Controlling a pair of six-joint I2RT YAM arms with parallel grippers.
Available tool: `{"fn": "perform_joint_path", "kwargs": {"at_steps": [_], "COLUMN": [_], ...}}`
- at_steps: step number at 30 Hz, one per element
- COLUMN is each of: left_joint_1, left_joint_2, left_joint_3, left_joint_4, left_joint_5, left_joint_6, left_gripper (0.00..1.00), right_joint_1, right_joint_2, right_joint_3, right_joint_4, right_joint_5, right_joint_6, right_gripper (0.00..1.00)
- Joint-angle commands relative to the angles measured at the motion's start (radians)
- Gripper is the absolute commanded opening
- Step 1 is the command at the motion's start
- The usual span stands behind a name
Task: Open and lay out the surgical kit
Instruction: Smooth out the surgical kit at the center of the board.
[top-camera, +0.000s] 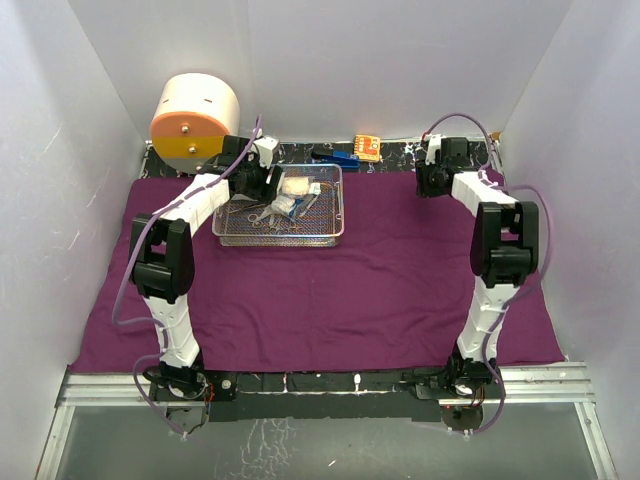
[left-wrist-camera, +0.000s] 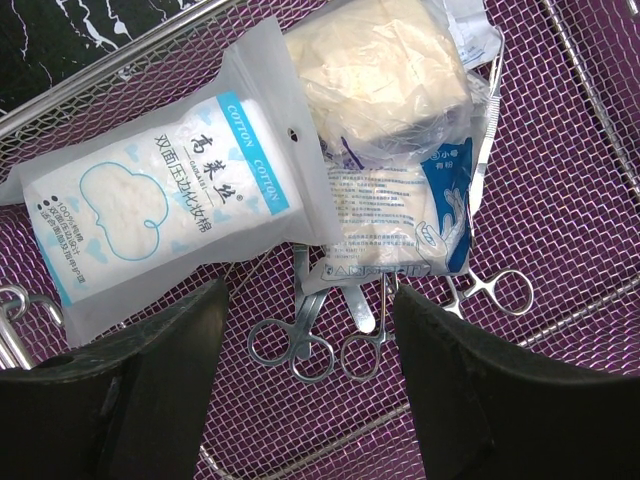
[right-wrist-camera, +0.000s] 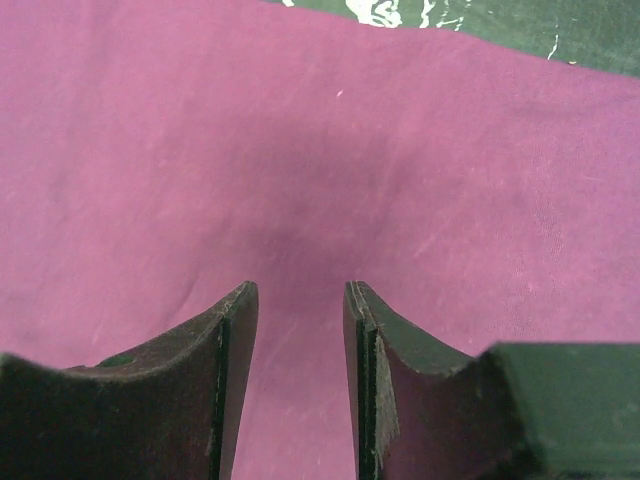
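Toward the worktop's back left, the wire-mesh tray sits on the spread purple cloth. Above it hangs the left pincer, jaws wide and empty. A cotton packet and gauze overlie the forceps, so only their ring handles show. Behind the tray are a cream-and-orange drum, a blue item and an orange item. The right pincer, narrowly parted, holds nothing over bare cloth.

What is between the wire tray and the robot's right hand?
Only bare purple cloth, seen from the top view; nothing sits between the wire tray and the right hand.
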Motion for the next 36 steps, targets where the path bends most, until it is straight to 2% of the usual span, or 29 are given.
{"fn": "perform_joint_path", "kwargs": {"at_steps": [1,9,24,32,36], "left_joint_1": [-0.008,-0.009,-0.01,-0.009,-0.01], "left_joint_2": [-0.074,-0.066,-0.068,-0.076,-0.084], "left_joint_3": [-0.001,-0.002,-0.028,-0.034,-0.039], "left_joint_4": [0.014,0.017,0.03,0.031,0.033], "left_joint_5": [0.019,0.014,-0.011,-0.017,-0.017], "left_joint_6": [-0.008,-0.008,0.016,0.023,0.023], "left_gripper": [0.66,0.66,0.66,0.67,0.67], "right_joint_1": [-0.005,-0.012,-0.023,-0.037,-0.061], "right_joint_2": [0.088,0.164,0.273,0.298,0.233], "right_joint_3": [0.098,0.084,0.132,0.143,0.099], "right_joint_4": [0.104,0.126,0.096,0.08,0.071], "right_joint_5": [0.092,0.159,0.174,0.23,0.222], "right_joint_6": [0.097,0.109,0.108,0.092,0.072], "right_gripper": [0.39,0.37,0.0,0.0,0.12]}}
